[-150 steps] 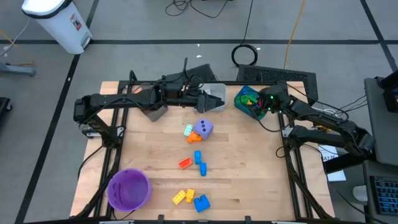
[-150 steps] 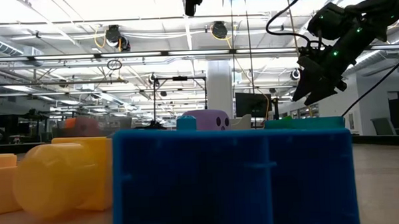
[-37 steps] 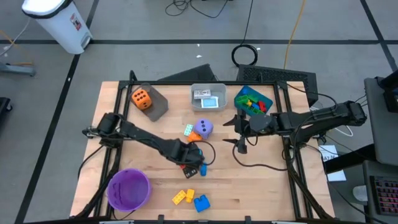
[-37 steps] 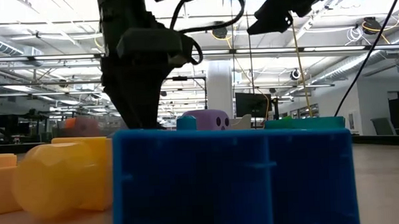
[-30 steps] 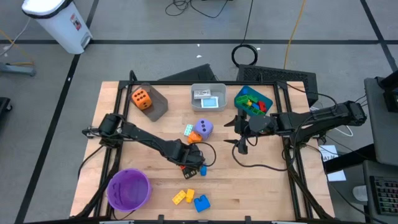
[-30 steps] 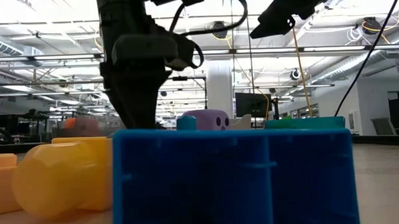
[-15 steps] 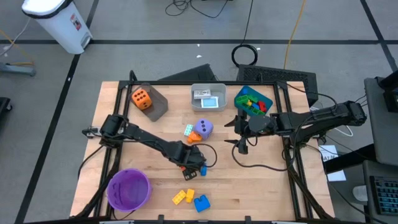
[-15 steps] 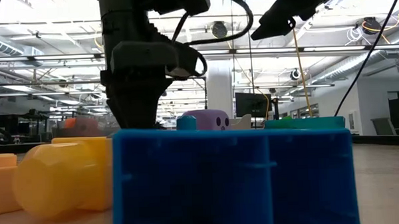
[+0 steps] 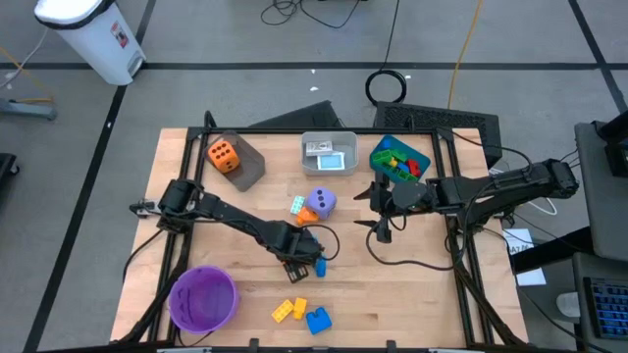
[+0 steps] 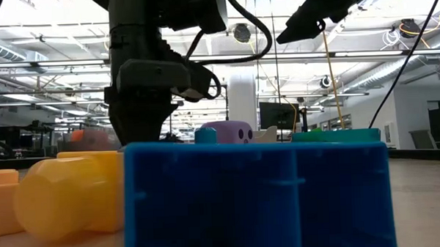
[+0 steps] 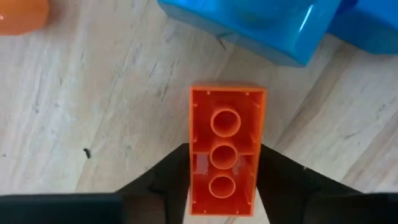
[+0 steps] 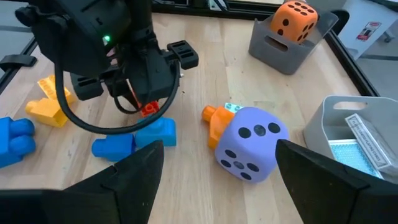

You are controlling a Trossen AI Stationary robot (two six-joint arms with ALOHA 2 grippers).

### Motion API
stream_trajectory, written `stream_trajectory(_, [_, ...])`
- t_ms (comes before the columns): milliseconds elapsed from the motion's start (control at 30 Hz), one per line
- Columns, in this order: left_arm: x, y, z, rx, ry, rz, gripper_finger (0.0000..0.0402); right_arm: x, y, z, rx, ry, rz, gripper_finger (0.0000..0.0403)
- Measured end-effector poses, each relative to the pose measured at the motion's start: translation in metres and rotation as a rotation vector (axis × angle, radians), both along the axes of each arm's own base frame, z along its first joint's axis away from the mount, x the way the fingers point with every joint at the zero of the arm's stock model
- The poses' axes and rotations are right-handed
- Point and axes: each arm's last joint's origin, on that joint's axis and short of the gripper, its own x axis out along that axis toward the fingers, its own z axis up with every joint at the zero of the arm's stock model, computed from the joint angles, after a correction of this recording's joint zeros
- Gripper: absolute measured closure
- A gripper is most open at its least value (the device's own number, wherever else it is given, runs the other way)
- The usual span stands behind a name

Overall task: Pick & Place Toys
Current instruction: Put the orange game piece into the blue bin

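Observation:
An orange brick [image 11: 227, 146] lies on the table's middle with its hollow underside up. My left gripper [image 9: 297, 257] stands over it, pointing down, with its fingers closed on the brick's sides. A blue brick [image 11: 261, 25] lies just beyond it. The purple die [image 9: 322, 202] rests beside a small orange piece [image 12: 214, 121]. Two yellow bricks [image 9: 287, 309] and another blue brick [image 9: 318, 320] lie near the front edge. My right gripper [image 9: 379, 227] hangs open above the table's right half, holding nothing. My left gripper pinches the orange brick by its two long sides [image 11: 194, 171], toward one end, between its two fingers [image 11: 165, 183]. The fingers come from above, pointing down, and lie across the brick. The brick rests flat on the wood.
A purple bowl [image 9: 203, 297] stands at the front left. Along the far edge stand a grey bin [image 9: 240, 167] holding an orange die [image 9: 222, 154], a white bin [image 9: 328, 153] with cards, and a teal bin [image 9: 397, 160] of bricks. In the low view the front blue brick [image 10: 255, 195] blocks the table's middle.
My left gripper has moved far down to the orange brick and turned to point down. The brick has stayed in place on the table.

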Motion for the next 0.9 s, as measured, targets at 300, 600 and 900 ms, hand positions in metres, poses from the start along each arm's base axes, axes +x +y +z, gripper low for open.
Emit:
stream_trajectory(300, [0.001, 0.012, 0.014, -0.097, -0.017, 0.026, 0.0259, -0.001, 0.000, 0.001, 0.002, -0.006, 0.004, 0.0099])
stream_trajectory(600, [-0.009, 0.039, 0.096, -0.063, -0.356, 0.072, 0.0244, -0.001, 0.002, 0.025, 0.152, -0.227, 0.017, 0.0099])
stream_trajectory(900, [0.002, 0.066, 0.178, -0.090, -0.990, 0.093, 0.0255, 0.004, -0.002, 0.051, 0.221, -0.487, 0.065, 0.0099])
